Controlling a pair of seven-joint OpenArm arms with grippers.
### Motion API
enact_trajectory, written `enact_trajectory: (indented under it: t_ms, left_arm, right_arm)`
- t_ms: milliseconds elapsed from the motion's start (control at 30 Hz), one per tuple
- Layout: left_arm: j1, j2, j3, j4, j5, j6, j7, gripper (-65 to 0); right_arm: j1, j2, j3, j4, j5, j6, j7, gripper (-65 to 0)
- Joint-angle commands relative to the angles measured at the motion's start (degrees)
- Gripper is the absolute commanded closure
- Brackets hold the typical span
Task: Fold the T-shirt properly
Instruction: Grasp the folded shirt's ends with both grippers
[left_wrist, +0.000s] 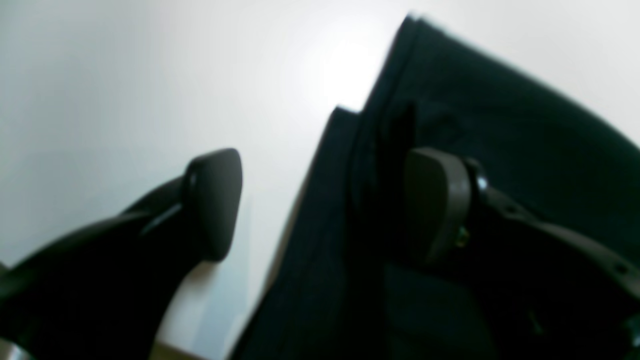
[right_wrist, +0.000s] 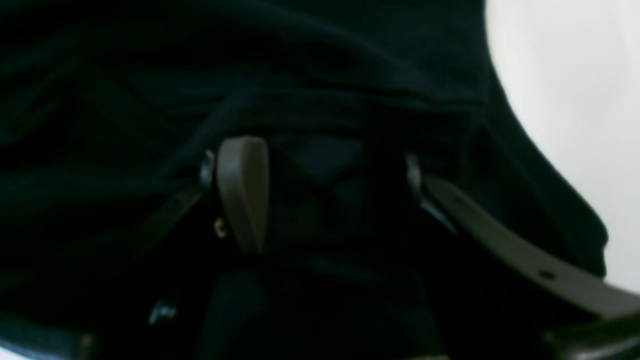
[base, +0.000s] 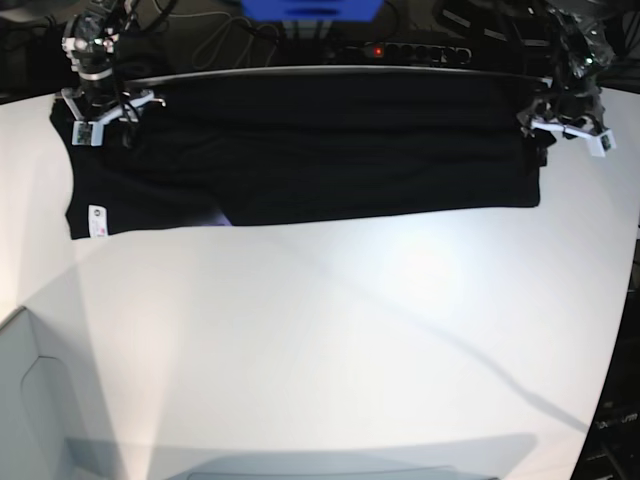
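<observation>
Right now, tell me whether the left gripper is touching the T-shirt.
Cannot tell. In the left wrist view the left gripper stands open, one finger over the T-shirt, but blur hides any contact or gap.

The T-shirt (base: 300, 150) is plain black with a small white label (base: 97, 221), lying on a white table (base: 330, 340).

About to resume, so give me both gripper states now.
Left gripper: open, at the T-shirt edge, holding nothing.
Right gripper: open over the cloth, holding nothing.
</observation>
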Motion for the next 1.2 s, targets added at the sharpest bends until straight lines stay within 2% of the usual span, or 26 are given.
enact_trajectory:
  t_ms: [0, 400, 467, 667, 767, 1067, 1167]
  left_arm:
    - [0.12, -1.06, -0.18, 0.71, -0.52, -0.12, -1.03, -48.1]
    - [1.62, -1.06, 3.77, -1.66, -0.52, -0.2, -1.03, -46.6]
    - [1.88, -1.06, 4.39, -1.93, -0.52, -0.2, -1.3, -40.5]
    - [1.79, -1.06, 4.12, -2.8, -0.52, -0.2, -1.56, -10.8]
    - [1.62, -1.06, 3.86, -2.8, -0.52, -0.2, -1.56, 0.0]
    - [1.44, -0.97, -0.71, 3.88, -0.52, -0.2, -1.65, -0.1]
    - [1.79, 1.32, -1.68, 10.03, -0.52, -0.2, -1.3, -0.1]
  right_arm:
    - [-0.65, 0.49, 0.3, 0.11, -0.75, -0.06, -1.82, -34.0]
    - [-0.3, 0.58, -0.05, 0.02, -0.75, -0.06, -1.82, -34.0]
    - [-0.3, 0.58, 0.13, -0.07, -0.75, -0.06, -1.82, -34.0]
    - [-0.12, 0.67, -0.05, -0.24, -0.75, -0.06, -1.82, -34.0]
    - [0.93, 0.67, -0.14, -0.24, -0.75, -0.06, -1.9, -34.0]
    - [2.07, 0.58, -0.14, -0.33, -0.75, -0.06, -2.08, -34.0]
    - [2.07, 0.49, -0.22, -0.33, -0.75, -0.06, -2.08, -34.0]
